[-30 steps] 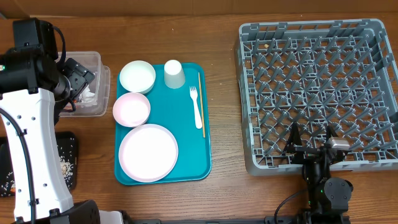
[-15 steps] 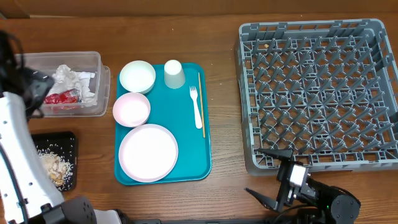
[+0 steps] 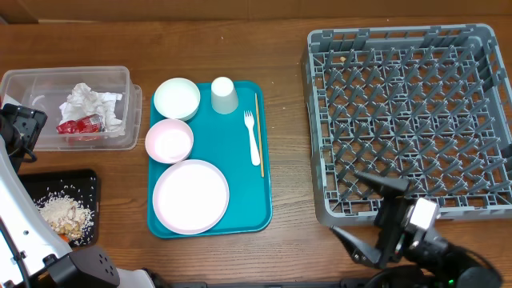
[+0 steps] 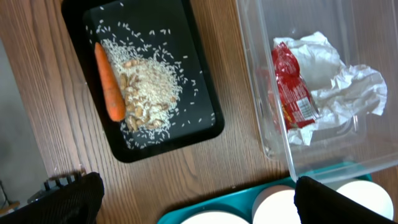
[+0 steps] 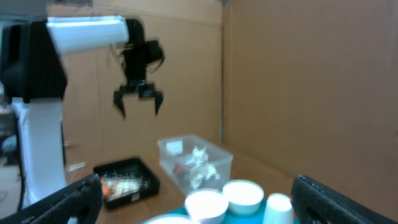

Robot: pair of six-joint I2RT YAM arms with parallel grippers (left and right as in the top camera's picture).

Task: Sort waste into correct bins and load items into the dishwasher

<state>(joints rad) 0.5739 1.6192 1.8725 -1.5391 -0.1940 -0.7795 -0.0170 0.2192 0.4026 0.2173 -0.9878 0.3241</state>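
The clear tub [image 3: 64, 80] holds white napkins [image 3: 92, 104] and a red wrapper [image 3: 78, 124]; both show in the left wrist view [image 4: 348, 93] [image 4: 292, 87]. The black tray [image 3: 90, 192] holds rice [image 4: 146, 87] and an orange carrot piece [image 4: 107, 81]. The plate [image 3: 190, 196], two bowls [image 3: 169, 140] [image 3: 177, 98], cup [image 3: 224, 94], fork [image 3: 254, 136] and stick [image 3: 259, 120] lie on the teal tray [image 3: 240, 200]. The grey rack [image 3: 408, 120] stands at the right. My left gripper [image 4: 202, 205] is open and empty, high over the table's left side. My right gripper [image 3: 370, 216] is open and empty at the rack's front edge.
The right wrist view looks across the table at the left gripper [image 5: 138, 102] hanging open above the black tray [image 5: 127, 177] and tub [image 5: 196, 162]. A brown cardboard wall [image 5: 298, 74] stands behind the table. Bare wood lies between the teal tray and the rack.
My left arm has pulled away from over the tub to the left edge, uncovering the tub and black tray. My right arm has lifted up and back from the rack toward the front edge.
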